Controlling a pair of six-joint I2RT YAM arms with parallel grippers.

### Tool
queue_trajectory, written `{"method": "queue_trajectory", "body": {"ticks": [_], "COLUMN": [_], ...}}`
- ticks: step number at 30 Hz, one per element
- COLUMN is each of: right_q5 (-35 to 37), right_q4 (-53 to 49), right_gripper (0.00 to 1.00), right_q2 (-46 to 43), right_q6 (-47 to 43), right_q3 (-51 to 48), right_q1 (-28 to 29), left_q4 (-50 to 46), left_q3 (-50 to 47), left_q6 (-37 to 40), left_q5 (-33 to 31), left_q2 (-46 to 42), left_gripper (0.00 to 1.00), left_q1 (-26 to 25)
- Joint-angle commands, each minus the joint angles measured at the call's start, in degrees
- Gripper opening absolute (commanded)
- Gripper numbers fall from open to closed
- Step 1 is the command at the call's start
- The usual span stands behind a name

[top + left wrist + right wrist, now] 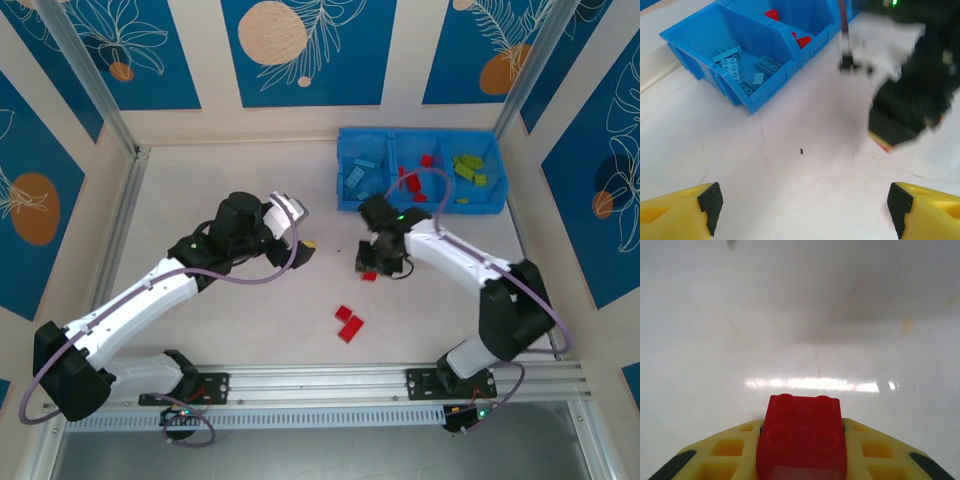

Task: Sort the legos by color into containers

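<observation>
Landmark: bright blue plastic three-compartment tray (420, 131), far side of the white tabletop (230, 340).

Right gripper (372, 262): sits just off the tray's near wall, below the left compartment, low over the tabletop. Pinches a small red plastic four-stud brick (802, 432) between yellow fingers (725, 450) — jaws narrow, closed on it, studs facing up toward the wrist camera. The brick is clear of the tabletop.

Left gripper (803, 202): hangs left of the tray, apart from it, well above the right gripper. Jaws wide, nothing between the black pads (710, 200), only bare tabletop beneath.

Inside the tray:
- Light blue bricks (360, 178) in the left compartment.
- Red bricks (427, 160) in the middle compartment.
- Lime green bricks (468, 165) in the right compartment.

Off the tray: two loose red bricks (348, 322) touching each other on the tabletop, well apart from the tray's near wall, toward the arm bases.

Left wrist view: tray's left compartment up close with the light blue bricks lying flat, red ones past the next divider — right arm blurred at the right edge.
</observation>
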Motion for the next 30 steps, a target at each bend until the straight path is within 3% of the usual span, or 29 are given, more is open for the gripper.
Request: {"method": "queue_trajectory", "body": {"ticks": [1, 5, 8, 15, 19, 24, 30], "right_q5": [5.32, 3.81, 4.77, 2.08, 0.44, 0.04, -2.23], "right_q4": [3.74, 7.72, 4.38, -4.90, -11.72, -11.41, -5.13], "right_gripper": [0.21, 0.21, 0.21, 0.27, 0.45, 0.50, 0.53], "right_q2": [-2.59, 6.20, 18.03, 39.41, 45.49, 38.11, 14.25], "right_q6": [-3.09, -6.92, -8.81, -8.13, -5.40, -5.28, -6.15], "right_q3": [5.67, 15.75, 28.01, 52.86, 62.48, 55.53, 28.89], "right_q1": [-8.66, -19.83, -23.96, -26.34, -27.17, -26.78, -22.84], "left_q4": [3.00, 6.17, 8.15, 8.50, 7.66, 6.88, 7.27], "left_q3": [-0.60, 0.40, 0.99, 1.40, 1.81, 2.12, 1.41], "left_q6": [0.36, -2.33, -4.75, -6.29, -6.14, -5.71, -5.06], "left_q5": [2.92, 3.86, 4.27, 3.60, 2.24, 0.52, 0.07], "left_q2": [1.68, 4.67, 6.48, 7.72, 7.84, 7.56, 7.17], "left_gripper": [0.87, 0.87, 0.87, 0.87, 0.87, 0.87, 0.87], "left_q1": [-0.32, -0.60, -1.09, -2.19, -2.35, -2.27, -2.35]}}
